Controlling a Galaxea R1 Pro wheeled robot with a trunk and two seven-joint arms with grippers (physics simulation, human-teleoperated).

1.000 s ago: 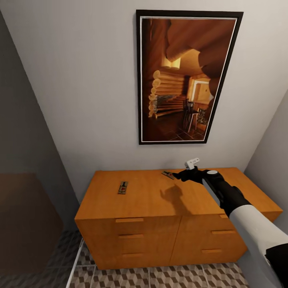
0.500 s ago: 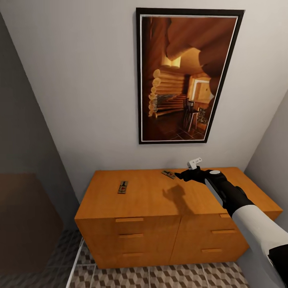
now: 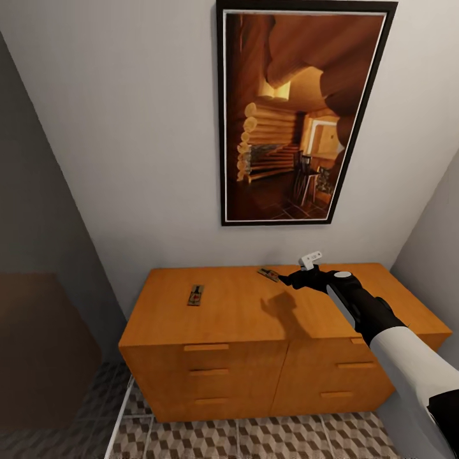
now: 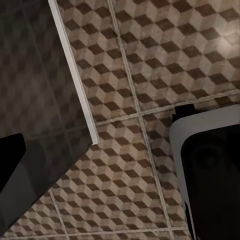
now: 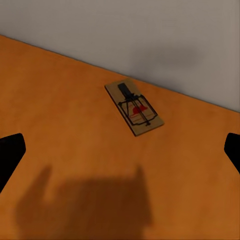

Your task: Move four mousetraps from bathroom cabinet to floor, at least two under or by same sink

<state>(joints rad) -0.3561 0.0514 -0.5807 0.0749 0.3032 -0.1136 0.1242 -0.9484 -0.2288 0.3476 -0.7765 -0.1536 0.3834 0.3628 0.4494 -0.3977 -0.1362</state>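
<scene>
The orange-brown cabinet (image 3: pixel 242 319) stands against the wall with two mousetraps on its top. One mousetrap (image 3: pixel 196 295) lies toward its left. The other mousetrap (image 3: pixel 268 275) (image 5: pixel 134 107) lies near the back edge by the wall. My right gripper (image 3: pixel 285 278) (image 5: pixel 120 152) hovers just right of that trap, open, with a fingertip (image 5: pixel 10 150) at each side of the right wrist view and nothing between them. My left gripper (image 4: pixel 120 155) hangs over the bathroom floor (image 4: pixel 130 60), open; one dark finger (image 4: pixel 10 155) shows at the picture's edge.
A large framed picture (image 3: pixel 299 115) of a log cabin hangs on the wall above the cabinet. A dark translucent panel (image 3: pixel 38 306) stands at the left, with a white strip (image 4: pixel 75 75) along its foot. Cube-patterned tiles (image 3: pixel 255 440) run before the cabinet. My white base (image 4: pixel 210 165) is below the left wrist.
The head view has shifted a little, so the cabinet sits slightly higher in the picture. The right gripper has drawn slightly to the right, away from the back mousetrap.
</scene>
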